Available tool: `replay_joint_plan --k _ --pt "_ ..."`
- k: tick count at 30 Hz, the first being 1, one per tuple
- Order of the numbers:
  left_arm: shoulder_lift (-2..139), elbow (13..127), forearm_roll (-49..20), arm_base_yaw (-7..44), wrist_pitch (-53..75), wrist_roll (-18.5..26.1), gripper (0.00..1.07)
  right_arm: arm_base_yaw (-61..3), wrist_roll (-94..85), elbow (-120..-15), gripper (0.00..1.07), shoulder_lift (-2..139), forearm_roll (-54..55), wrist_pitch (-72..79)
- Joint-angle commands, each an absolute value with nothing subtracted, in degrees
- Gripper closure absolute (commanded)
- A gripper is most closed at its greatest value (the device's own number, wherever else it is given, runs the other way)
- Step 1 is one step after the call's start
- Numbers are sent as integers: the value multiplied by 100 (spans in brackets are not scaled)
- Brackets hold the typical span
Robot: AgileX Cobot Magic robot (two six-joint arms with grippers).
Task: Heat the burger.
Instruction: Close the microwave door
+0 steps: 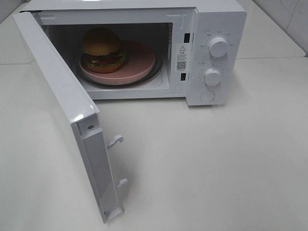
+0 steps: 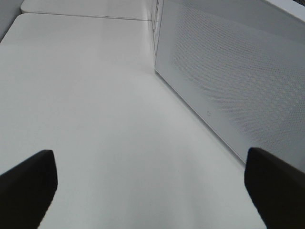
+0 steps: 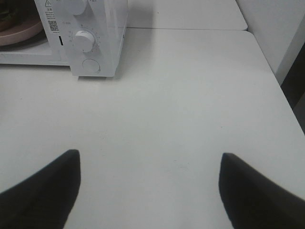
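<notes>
The burger [image 1: 102, 48], with a golden-brown bun, lettuce and tomato, sits on a round pink plate [image 1: 139, 60] inside the white microwave [image 1: 219, 24]. The microwave door [image 1: 67, 106] stands wide open toward the front left. My left gripper [image 2: 150, 188] is open and empty above the bare table, beside the outer face of the open door [image 2: 228, 76]. My right gripper [image 3: 148, 183] is open and empty over the table, in front and to the right of the microwave [image 3: 102, 38]. The plate's edge [image 3: 19, 31] shows in the right wrist view. Neither gripper shows in the high view.
The microwave has two round knobs [image 1: 218, 47] and a round button [image 1: 207, 96] on its right panel. Two latch hooks [image 1: 115, 140] stick out of the door's edge. The white table [image 1: 216, 168] spreads in front and to the right.
</notes>
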State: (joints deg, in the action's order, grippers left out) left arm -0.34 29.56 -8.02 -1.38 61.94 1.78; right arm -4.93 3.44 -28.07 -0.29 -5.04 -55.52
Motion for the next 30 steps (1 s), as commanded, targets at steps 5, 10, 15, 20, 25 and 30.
replay_joint_plan --k 5,10,15,20,25,30 --pt "-57 2951 -819 -109 6113 143 6 -458 298 -2802 31 -195 -510 -5512" --pt "-57 2956 -905 -109 6096 143 6 -458 298 -2802 31 -195 -510 -5512" --pt "-57 3100 -968 -109 5953 138 6 -458 298 -2802 31 -195 -510 -5506" --pt "-57 3146 -945 -109 5552 138 11 -458 298 -2802 31 -195 -510 -5506" --pt "-46 3146 -819 -109 5088 138 33 -458 298 -2802 31 -195 -510 -5506" --pt "206 3146 -819 -109 4750 138 58 -458 298 -2802 31 -195 -510 -5506"
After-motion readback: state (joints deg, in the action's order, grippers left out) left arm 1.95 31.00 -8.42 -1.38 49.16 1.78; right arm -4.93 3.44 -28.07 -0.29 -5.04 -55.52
